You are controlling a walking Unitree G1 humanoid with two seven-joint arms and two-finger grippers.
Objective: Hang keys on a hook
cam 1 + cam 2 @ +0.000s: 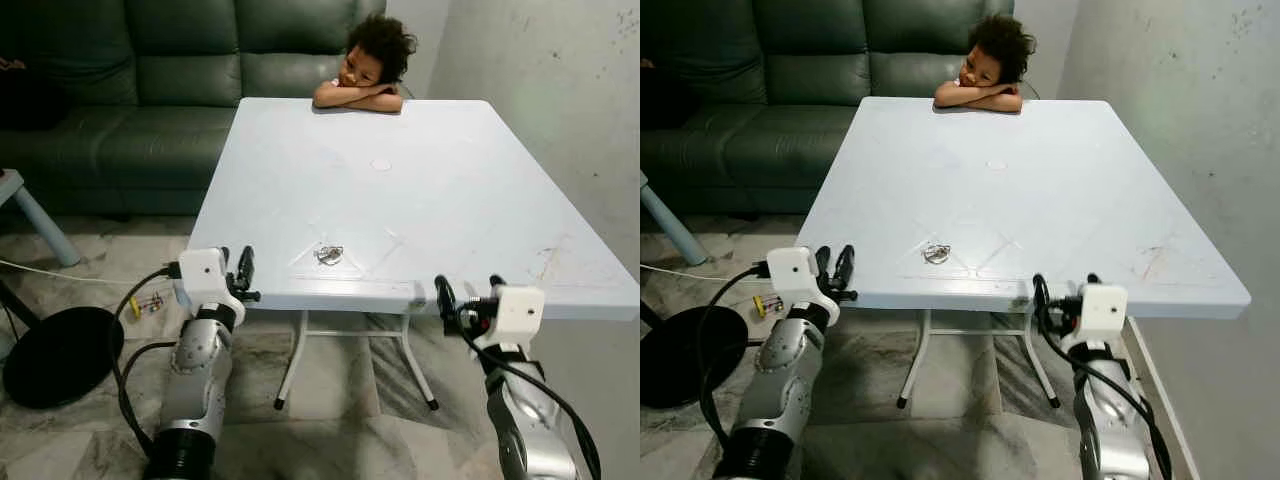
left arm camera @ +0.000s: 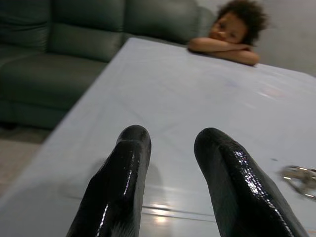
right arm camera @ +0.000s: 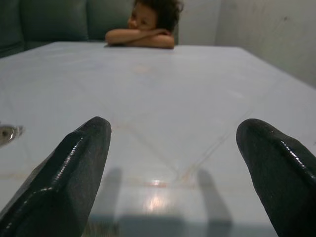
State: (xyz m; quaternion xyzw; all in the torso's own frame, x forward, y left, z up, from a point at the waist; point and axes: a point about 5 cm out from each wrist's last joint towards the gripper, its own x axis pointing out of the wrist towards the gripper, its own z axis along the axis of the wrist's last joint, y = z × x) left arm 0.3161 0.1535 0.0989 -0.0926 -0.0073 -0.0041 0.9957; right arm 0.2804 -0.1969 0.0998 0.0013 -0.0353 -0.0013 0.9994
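Lying near the front edge of the pale blue-white square plastic folding table (image 1: 470,190) is a small bunch of silver metal keys on a ring (image 1: 329,255), untouched by either arm. The left gripper (image 1: 243,276) hovers at the table's near left corner, level with the edge, its two black fingers a narrow gap apart. The right gripper (image 1: 468,296) sits at the front edge towards the right, its fingers spread wide. A person (image 1: 365,68) leans folded arms on the far edge. Behind stands a dark green leather sofa (image 1: 150,90); a round black base (image 1: 60,355) rests on the marble floor (image 1: 330,400).
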